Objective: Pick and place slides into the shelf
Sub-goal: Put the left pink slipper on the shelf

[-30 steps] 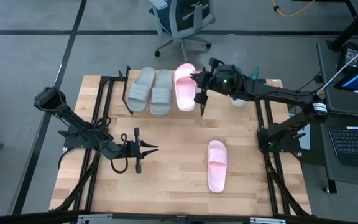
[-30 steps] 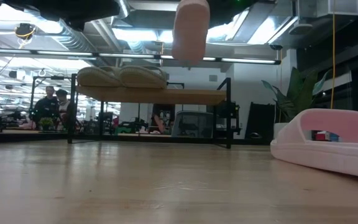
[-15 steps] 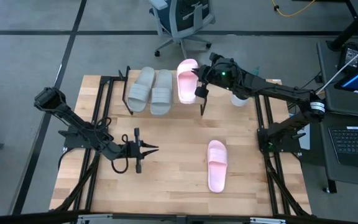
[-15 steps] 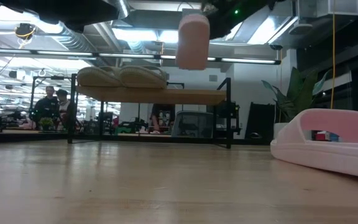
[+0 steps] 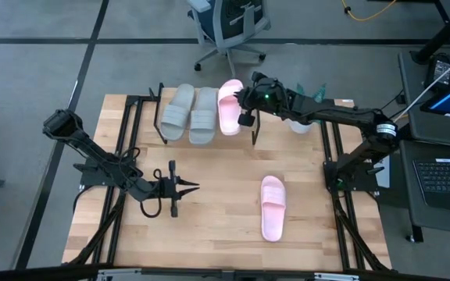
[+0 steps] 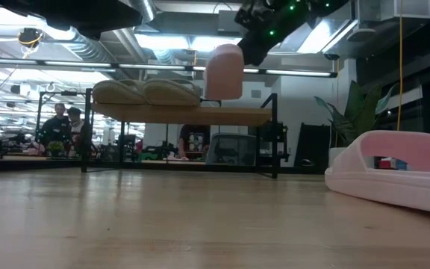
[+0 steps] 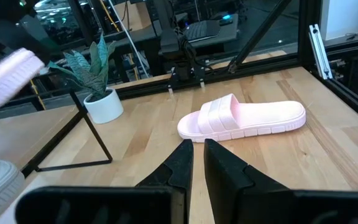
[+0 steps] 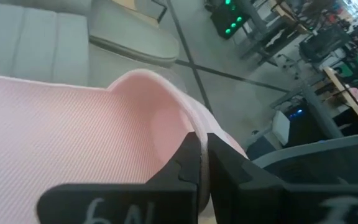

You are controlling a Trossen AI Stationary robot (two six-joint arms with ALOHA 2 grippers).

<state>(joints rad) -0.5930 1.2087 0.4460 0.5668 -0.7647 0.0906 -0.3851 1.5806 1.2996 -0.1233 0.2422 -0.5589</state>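
Two grey-green slides (image 5: 190, 114) lie sole-down, side by side, on the shelf (image 6: 200, 115) at the table's far edge. My right gripper (image 5: 245, 108) is shut on a pink slide (image 5: 229, 109) and hangs it just above the shelf's plank, right of the grey-green pair. In the low view this pink slide (image 6: 224, 72) floats beside them. The second pink slide (image 5: 273, 207) lies sole-down on the table, near right. My left gripper (image 5: 187, 187) waits shut over the table's left middle, pointing at that slide (image 7: 241, 118). My right gripper pinches the held pink slide between its two fingers by the right side of its strap, at the strap's edge. The fingers come from the table's right, slanting down, across the slide's length. The slide is lifted clear and tilted, its lower end (image 6: 224, 96) just above the plank.
A small potted plant (image 7: 103, 102) stands beyond the shelf's right legs, near the right arm. The shelf's thin black legs (image 6: 275, 134) rise from the table's far part. Bare wood (image 5: 217, 179) lies between my left gripper and the lying pink slide. An office chair stands beyond the table.
My right gripper has carried the pink slide a little toward the table's left and down toward the shelf. In the low view the slide has sunk from high above the shelf to the level of the grey-green slides. The left arm has kept still.
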